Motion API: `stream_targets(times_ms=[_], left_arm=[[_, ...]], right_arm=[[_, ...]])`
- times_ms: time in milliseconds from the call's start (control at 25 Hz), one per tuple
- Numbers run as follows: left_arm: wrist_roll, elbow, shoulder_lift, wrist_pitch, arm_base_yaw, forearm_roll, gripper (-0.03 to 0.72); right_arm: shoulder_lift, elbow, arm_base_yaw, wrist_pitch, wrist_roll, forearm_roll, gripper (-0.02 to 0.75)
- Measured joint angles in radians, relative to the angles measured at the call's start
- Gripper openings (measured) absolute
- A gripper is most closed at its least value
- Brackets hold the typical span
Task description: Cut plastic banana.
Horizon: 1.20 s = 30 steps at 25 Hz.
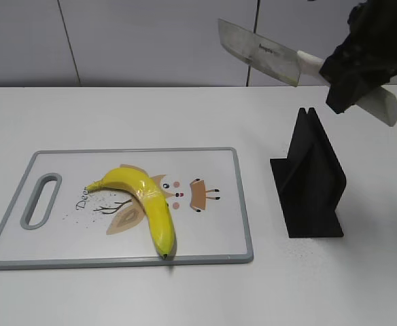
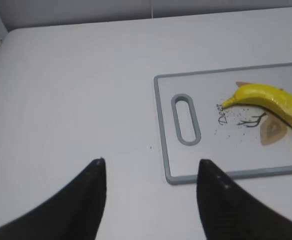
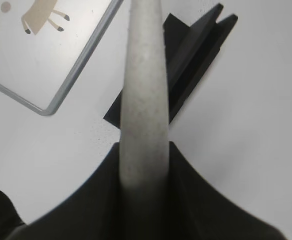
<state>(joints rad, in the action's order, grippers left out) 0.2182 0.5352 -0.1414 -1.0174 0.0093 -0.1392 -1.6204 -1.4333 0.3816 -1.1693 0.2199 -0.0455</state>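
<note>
The yellow plastic banana (image 1: pixel 147 200) lies on the white cutting board (image 1: pixel 212 238), stem to the left; it also shows in the left wrist view (image 2: pixel 276 102). My right gripper (image 1: pixel 351 78) is shut on the white handle of a cleaver-style knife (image 1: pixel 260 51) and holds it in the air above the black knife stand (image 1: pixel 311 180), blade pointing left. The handle (image 3: pixel 143 100) fills the right wrist view between the jaws (image 3: pixel 145 150). My left gripper (image 2: pixel 151 167) is open and empty, above the table off the board's near-left corner.
The cutting board (image 2: pixel 196 170) has a grey rim and a slot handle (image 1: pixel 42 200) at its left end. The black knife stand (image 3: pixel 196 60) stands on the white table to the right of the board. A grey wall runs behind the table.
</note>
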Motion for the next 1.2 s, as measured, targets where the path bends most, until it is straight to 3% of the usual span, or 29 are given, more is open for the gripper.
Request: stream_targets(times_ms=[160, 400, 920, 1200], left_arm=[[0.093, 0.043, -0.185, 0.130, 0.000, -0.051, 0.587], [0.358, 0.150, -0.506, 0.241, -0.029, -0.192, 0.593], [0.755, 0.666, -1.127, -0.035, -0.282, -0.216, 0.592], [0.918, 0.746, -1.299, -0.081, -0.374, -0.222, 0.592]], right_arm=[[-0.058, -0.061, 0.000, 0.010, 0.233, -0.030, 0.162], [-0.112, -0.092, 0.005, 0.027, 0.554, -0.146, 0.162], [-0.227, -0.163, 0.065, -0.032, 0.934, -0.200, 0.162], [-0.284, -0.224, 0.078, -0.042, 1.033, -0.265, 0.161]])
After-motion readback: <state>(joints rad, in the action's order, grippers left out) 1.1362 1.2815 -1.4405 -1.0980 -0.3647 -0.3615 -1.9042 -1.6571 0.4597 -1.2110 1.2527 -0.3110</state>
